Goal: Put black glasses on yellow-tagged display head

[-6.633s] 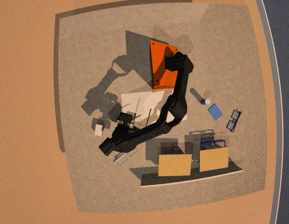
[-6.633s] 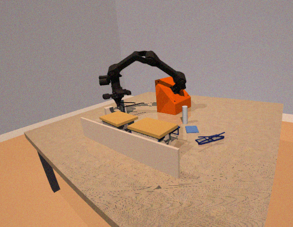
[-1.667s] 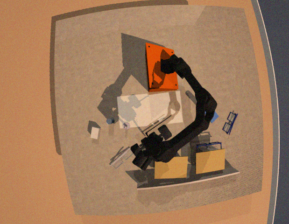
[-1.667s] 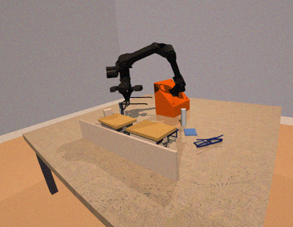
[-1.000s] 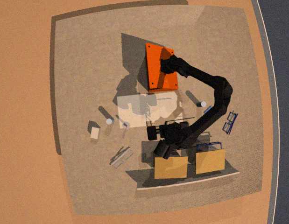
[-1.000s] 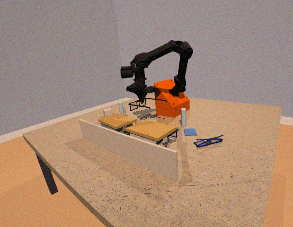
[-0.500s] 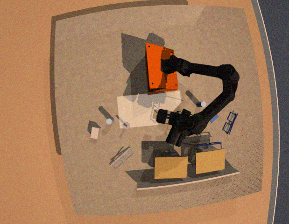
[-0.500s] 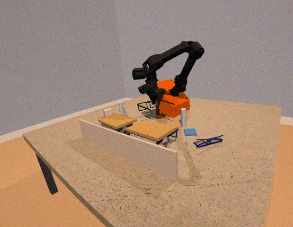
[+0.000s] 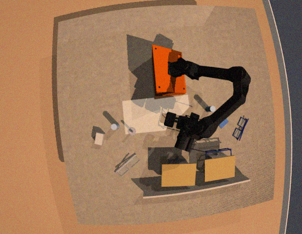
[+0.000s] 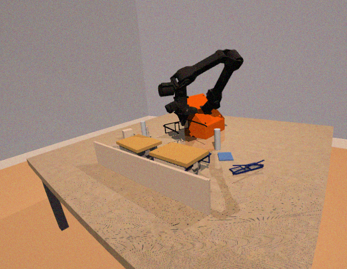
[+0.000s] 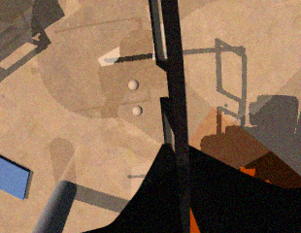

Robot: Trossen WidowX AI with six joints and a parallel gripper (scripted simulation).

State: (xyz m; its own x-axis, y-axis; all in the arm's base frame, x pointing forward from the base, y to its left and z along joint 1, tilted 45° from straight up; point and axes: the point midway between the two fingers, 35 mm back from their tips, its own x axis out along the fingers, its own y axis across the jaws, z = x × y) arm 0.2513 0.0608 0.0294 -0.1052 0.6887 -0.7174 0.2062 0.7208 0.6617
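Black glasses: held aloft by the pincer, away from both display heads, their lens frame and a slim temple showing between the orange base [image 9: 158,57] [image 10: 209,131] and the two tan boards [image 9: 178,175] [image 9: 219,168] [image 10: 138,143] [image 10: 179,153].
Pincer: nearly shut, clamped on the black glasses [image 10: 171,123] [image 11: 176,73] above the surface [image 9: 95,188] [image 10: 269,202]; the pincer [image 10: 183,123] [image 11: 172,150] points downward.
Display heads: largely hidden under the tan boards; the yellow tag cannot be made out.
Worn pair: blue glasses [image 9: 218,151] [image 10: 209,157] jut from beneath one board.
Spare pairs: a second blue pair [image 9: 243,128] [image 10: 247,167] lies near the blue pad [image 9: 223,123] [image 10: 225,156] [image 11: 12,177]; a gray pair [image 9: 125,163] lies across the scene.
Posts: two pale cylinders [image 9: 211,108] [image 9: 114,126] [image 10: 217,139] [image 10: 143,128] stand upright, well apart.
Block: a small white block [image 9: 99,139] [image 10: 127,133] sits near one cylinder.
Panel: a long, low wall [image 9: 196,189] [image 10: 156,179] stands beside the boards.
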